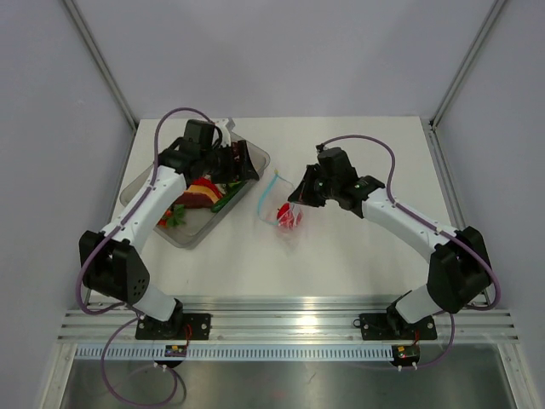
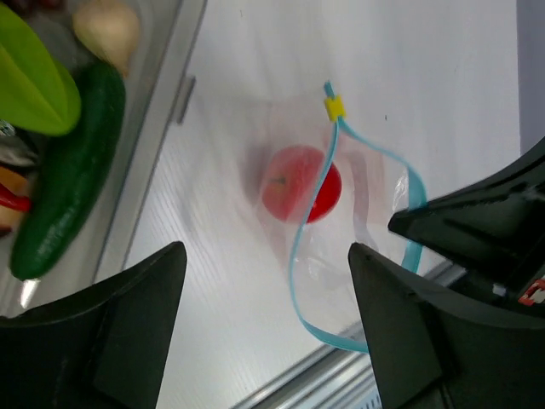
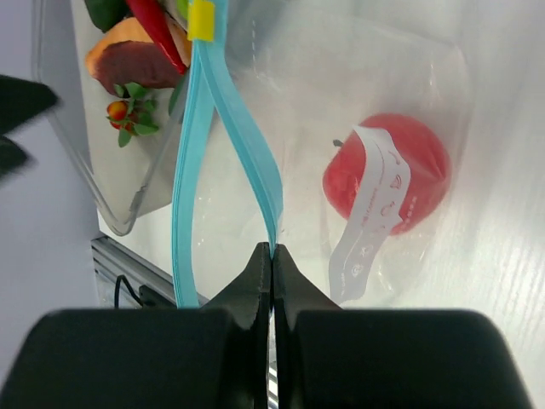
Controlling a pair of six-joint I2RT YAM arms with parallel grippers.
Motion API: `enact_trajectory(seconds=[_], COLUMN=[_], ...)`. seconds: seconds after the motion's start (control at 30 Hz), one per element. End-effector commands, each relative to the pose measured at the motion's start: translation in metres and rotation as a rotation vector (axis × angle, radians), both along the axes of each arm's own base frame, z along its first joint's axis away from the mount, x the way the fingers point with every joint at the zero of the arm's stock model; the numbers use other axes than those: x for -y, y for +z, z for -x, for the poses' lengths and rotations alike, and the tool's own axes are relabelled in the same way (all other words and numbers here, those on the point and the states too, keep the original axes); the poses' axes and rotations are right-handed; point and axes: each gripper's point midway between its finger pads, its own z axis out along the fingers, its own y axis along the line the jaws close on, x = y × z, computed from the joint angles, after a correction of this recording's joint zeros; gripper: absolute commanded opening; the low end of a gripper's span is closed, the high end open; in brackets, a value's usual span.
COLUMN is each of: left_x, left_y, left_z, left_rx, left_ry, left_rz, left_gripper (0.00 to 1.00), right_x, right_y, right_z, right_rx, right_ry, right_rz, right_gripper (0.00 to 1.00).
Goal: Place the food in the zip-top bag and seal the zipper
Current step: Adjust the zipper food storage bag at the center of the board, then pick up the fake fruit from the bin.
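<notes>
The clear zip-top bag [image 1: 283, 213] lies mid-table with its mouth gaping and a red apple [image 1: 289, 219] inside. My right gripper [image 3: 272, 249] is shut on one lip of the light-blue zipper [image 3: 255, 162] and holds it up; the apple [image 3: 400, 175] shows through the bag. A yellow slider [image 3: 201, 21] sits at the zipper's far end. My left gripper [image 1: 241, 162] is open and empty above the tub's right rim. Its wrist view shows the apple [image 2: 300, 184], the zipper [image 2: 300, 256] and a green cucumber [image 2: 72, 162] in the tub.
A clear rigid tub [image 1: 149, 223] at the left holds several toy foods: red, orange, green and dark purple pieces [image 1: 197, 196]. A metal rail [image 1: 289, 324] runs along the table's near edge. Grey walls surround the table.
</notes>
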Motion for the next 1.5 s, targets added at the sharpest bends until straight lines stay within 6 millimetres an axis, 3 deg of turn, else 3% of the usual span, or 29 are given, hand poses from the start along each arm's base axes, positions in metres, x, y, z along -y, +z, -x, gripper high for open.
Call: enact_trajectory(seconds=[0.0, 0.1, 0.13, 0.2, 0.33, 0.5, 0.6, 0.97, 1.47], left_x=[-0.023, -0.042, -0.049, -0.071, -0.088, -0.108, -0.110, -0.112, -0.115], left_y=[0.037, 0.046, 0.057, 0.040, 0.027, -0.012, -0.034, -0.082, -0.106], left_z=[-0.031, -0.055, -0.067, -0.085, -0.113, -0.140, -0.149, -0.169, -0.184], left_rx=[0.130, 0.135, 0.167, 0.138, 0.111, 0.048, 0.010, -0.034, -0.014], left_ry=[0.067, 0.126, 0.156, 0.223, 0.286, 0.376, 0.386, 0.397, 0.385], left_rz=[-0.069, -0.118, -0.144, -0.283, -0.337, -0.363, -0.358, -0.334, -0.346], left_gripper=[0.81, 0.83, 0.83, 0.83, 0.84, 0.99, 0.99, 0.95, 0.92], right_x=[0.009, 0.011, 0.011, 0.009, 0.008, 0.008, 0.009, 0.009, 0.009], right_y=[0.022, 0.027, 0.027, 0.029, 0.029, 0.030, 0.030, 0.033, 0.031], right_z=[-0.003, -0.003, -0.003, -0.003, -0.003, -0.003, -0.003, -0.003, -0.002], right_rx=[0.074, 0.088, 0.088, 0.090, 0.086, 0.091, 0.091, 0.096, 0.092], right_ry=[-0.029, -0.030, -0.030, -0.028, -0.026, -0.024, -0.025, -0.015, -0.013], right_rz=[-0.003, -0.001, -0.001, -0.011, -0.017, -0.013, -0.010, -0.002, -0.007], right_gripper=[0.00, 0.00, 0.00, 0.00, 0.00, 0.00, 0.00, 0.00, 0.00])
